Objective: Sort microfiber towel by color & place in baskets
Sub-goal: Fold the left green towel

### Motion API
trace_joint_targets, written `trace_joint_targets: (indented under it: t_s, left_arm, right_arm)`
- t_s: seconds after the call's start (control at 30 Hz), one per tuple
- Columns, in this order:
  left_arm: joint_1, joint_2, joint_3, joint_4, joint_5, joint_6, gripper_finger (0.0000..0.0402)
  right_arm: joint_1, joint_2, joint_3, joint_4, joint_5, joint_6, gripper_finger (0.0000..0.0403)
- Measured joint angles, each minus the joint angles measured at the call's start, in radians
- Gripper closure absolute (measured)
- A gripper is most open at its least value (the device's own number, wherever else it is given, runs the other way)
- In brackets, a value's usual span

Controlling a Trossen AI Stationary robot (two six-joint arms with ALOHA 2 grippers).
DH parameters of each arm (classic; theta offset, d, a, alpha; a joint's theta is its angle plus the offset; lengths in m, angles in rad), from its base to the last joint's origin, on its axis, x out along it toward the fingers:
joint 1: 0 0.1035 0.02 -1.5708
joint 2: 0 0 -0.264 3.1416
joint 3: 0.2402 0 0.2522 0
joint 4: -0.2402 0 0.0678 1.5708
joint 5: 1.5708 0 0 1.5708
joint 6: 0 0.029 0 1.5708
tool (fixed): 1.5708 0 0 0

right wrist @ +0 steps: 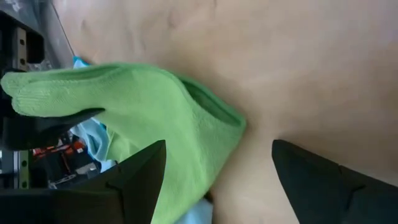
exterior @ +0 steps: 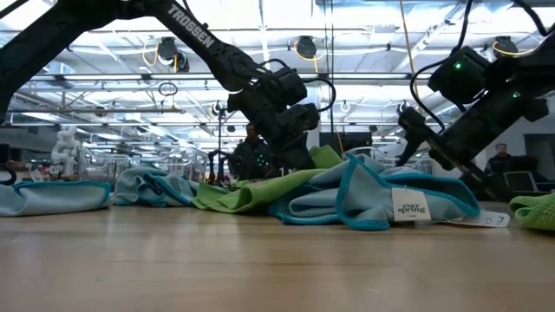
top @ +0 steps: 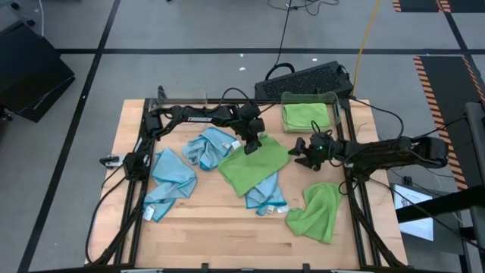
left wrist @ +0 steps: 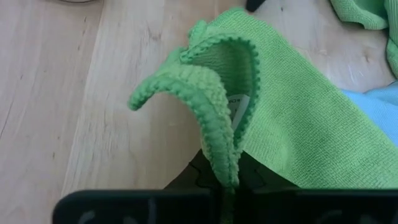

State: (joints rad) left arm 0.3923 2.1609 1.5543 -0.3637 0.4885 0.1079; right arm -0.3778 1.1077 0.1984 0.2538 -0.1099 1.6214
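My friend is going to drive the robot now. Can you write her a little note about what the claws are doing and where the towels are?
Left gripper: shut on the middle green microfiber towel, pinching its raised edge at table centre.
Right gripper: open, empty, just right of that towel.
Clear plastic basket at the back right: one folded green towel inside. That one is done.
Left to do: the pinched green towel, the loose green towel at the front right, and three light blue towels. I can see only one basket clearly.
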Motion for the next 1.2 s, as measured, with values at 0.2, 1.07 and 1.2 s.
trace_joint_targets:
  t_s: [0.2,1.07,1.2]
  left_arm:
    - [0.000,0.000,0.000,0.009,-0.001,-0.006,0.0394]
    - [0.002,-0.062,0.000,-0.052,-0.055,-0.022,0.0398]
    - [0.003,-0.144,0.001,-0.124,-0.067,0.021,0.0397]
  right_arm:
    - [-0.008,0.119,0.002,0.122,0.002,-0.050,0.0142]
    - [-0.007,0.215,0.057,0.183,0.033,-0.402,0.0398]
    - [-0.007,0.072,0.058,0.154,0.024,-0.474,0.0399]
